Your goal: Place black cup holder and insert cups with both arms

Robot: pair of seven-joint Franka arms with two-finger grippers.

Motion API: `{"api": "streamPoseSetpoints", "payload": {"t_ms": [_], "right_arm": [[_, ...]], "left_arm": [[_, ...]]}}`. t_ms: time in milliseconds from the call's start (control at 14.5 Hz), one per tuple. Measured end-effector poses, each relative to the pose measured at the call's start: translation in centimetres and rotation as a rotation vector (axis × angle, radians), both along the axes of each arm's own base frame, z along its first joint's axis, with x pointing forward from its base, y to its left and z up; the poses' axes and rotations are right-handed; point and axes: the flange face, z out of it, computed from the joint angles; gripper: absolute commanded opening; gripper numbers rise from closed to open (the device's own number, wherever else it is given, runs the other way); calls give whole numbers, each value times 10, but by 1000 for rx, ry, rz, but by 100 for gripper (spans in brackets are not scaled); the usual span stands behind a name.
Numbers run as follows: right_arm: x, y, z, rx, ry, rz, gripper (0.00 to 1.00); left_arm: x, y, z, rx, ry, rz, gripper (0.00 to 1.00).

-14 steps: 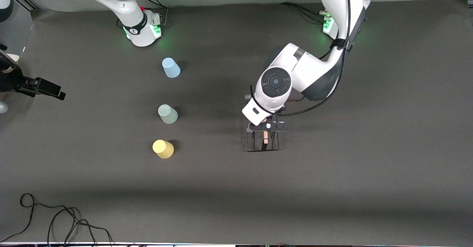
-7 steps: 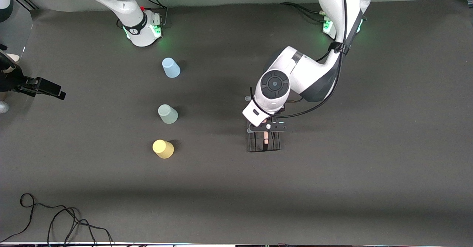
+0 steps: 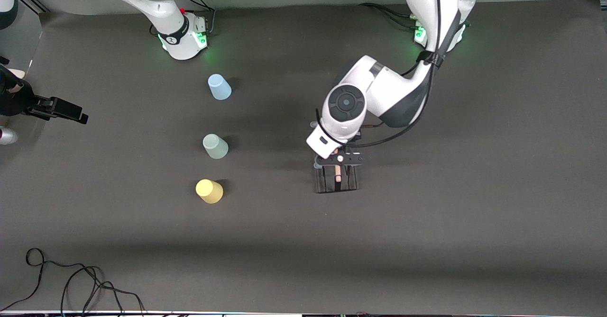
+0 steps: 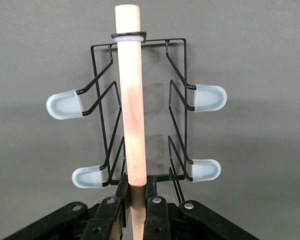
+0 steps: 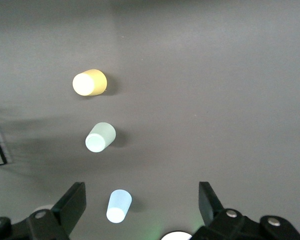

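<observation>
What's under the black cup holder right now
Only bare dark table shows through the black cup holder, held by its wooden rod in the left tool. The part behind the tool is hidden.

Three cups [image 3: 216, 146] are standing in a row on the counter [image 3: 474, 212], the rack [image 3: 335, 179] sitting well apart toward the left arm's end.

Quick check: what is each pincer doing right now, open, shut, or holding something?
Left pincer: shut on the light wooden rod of the black thin-wire cup holder.
Right pincer: open, empty, above the pastel plastic cups.
</observation>
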Motion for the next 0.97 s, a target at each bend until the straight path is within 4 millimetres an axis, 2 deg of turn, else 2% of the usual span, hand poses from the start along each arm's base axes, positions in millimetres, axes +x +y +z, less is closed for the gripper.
{"api": "streamPoseSetpoints", "payload": {"t_ms": [207,414,552,760,898,967], "right_arm": [[2,7,-4,41,-14,2,100],[2,11,-26,65,-32,-3,100],[0,22,-41,67,-22,-3,100],[-3,46,-48,59,0,-47,100],[-7,73,-51,48,16,-98,100],[-9,89,-53,35,22,-123,100]], "left_arm": [[-9,-13,1,-4,-9,1,0],[-16,-20,1,-3,-9,-1,0],[-17,-21,0,-1,-7,-1,0],[-17,-21,-1,-2,-9,0,0],[-17,-21,-2,-1,-8,1,33],[-17,-21,-4,0,-7,1,58]]}}
